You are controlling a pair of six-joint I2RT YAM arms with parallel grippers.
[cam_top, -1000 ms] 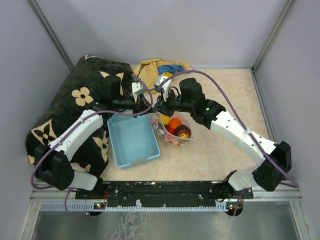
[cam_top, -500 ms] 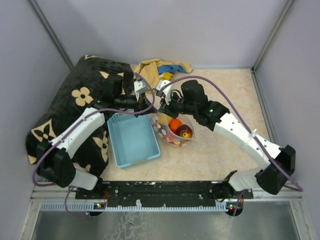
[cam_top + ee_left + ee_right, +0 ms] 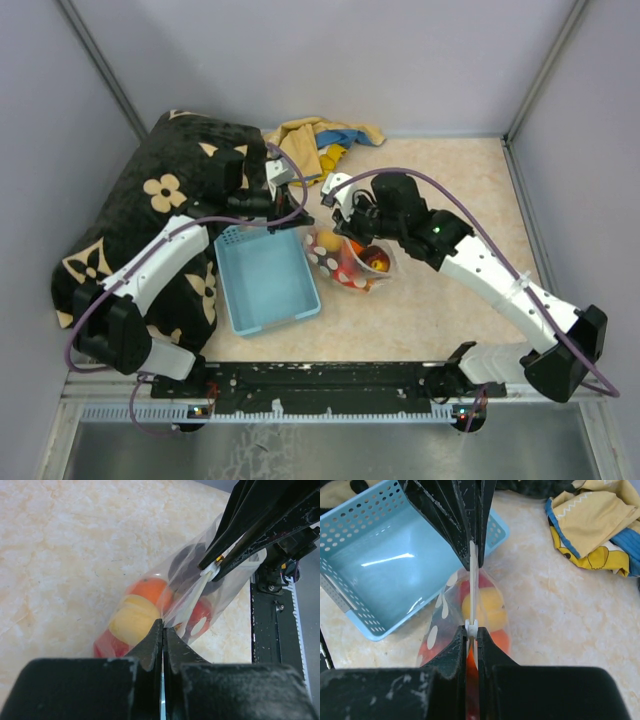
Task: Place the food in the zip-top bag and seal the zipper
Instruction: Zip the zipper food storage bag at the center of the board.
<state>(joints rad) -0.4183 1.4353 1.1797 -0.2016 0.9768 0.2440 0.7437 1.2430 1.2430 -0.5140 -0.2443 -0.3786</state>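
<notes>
The right pincer (image 3: 471,630) had just clamped the zipper (image 3: 474,590), the left pincer (image 3: 162,630) gripping its far end, so sealing looked imminent.

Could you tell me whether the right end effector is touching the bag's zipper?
Touching: the right wrist view shows the right end effector pinching the zipper.

Clear glossy plastic zip-top bag (image 3: 350,268) (crinkly); smooth perforated plastic basket (image 3: 268,285), matt plush blanket (image 3: 150,215); smooth marbled tabletop (image 3: 455,185)
</notes>
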